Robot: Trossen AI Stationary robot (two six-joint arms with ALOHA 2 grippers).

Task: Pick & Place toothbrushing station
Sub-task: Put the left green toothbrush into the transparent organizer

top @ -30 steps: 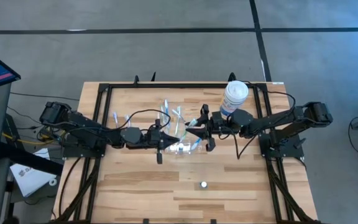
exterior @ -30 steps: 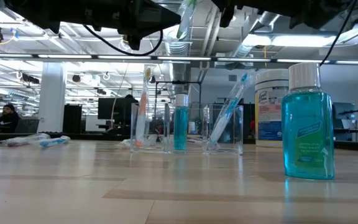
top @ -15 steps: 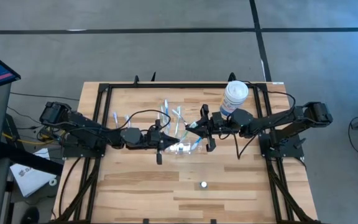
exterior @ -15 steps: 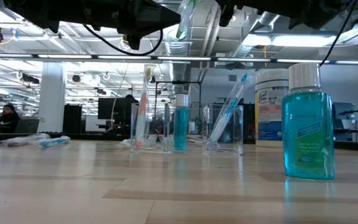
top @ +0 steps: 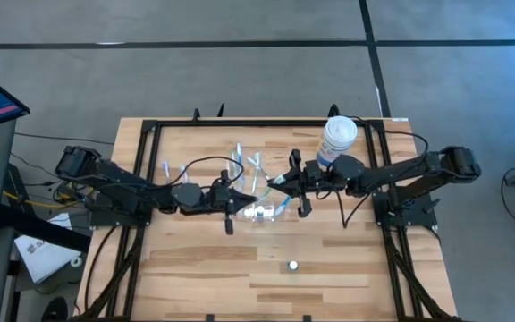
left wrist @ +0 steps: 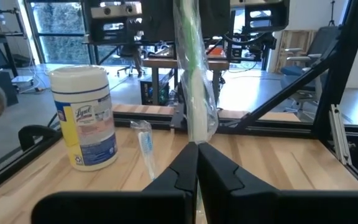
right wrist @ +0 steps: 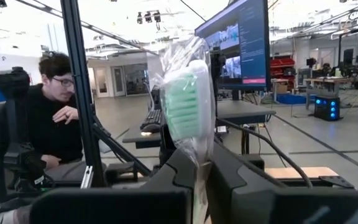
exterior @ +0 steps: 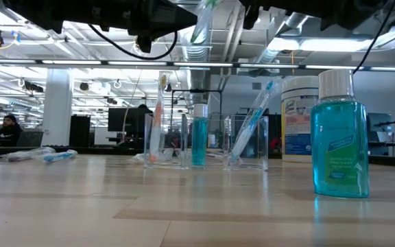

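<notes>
Both my hands pinch one wrapped toothbrush (left wrist: 194, 93) above the worktop (top: 329, 268): left hand (left wrist: 197, 163), right hand (right wrist: 199, 171).

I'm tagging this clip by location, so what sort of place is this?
Probably a robotics lab in an open office: a wooden table in a black frame, a large monitor, and a person seated at a desk behind.

Bright overhead light, blurred background
</notes>
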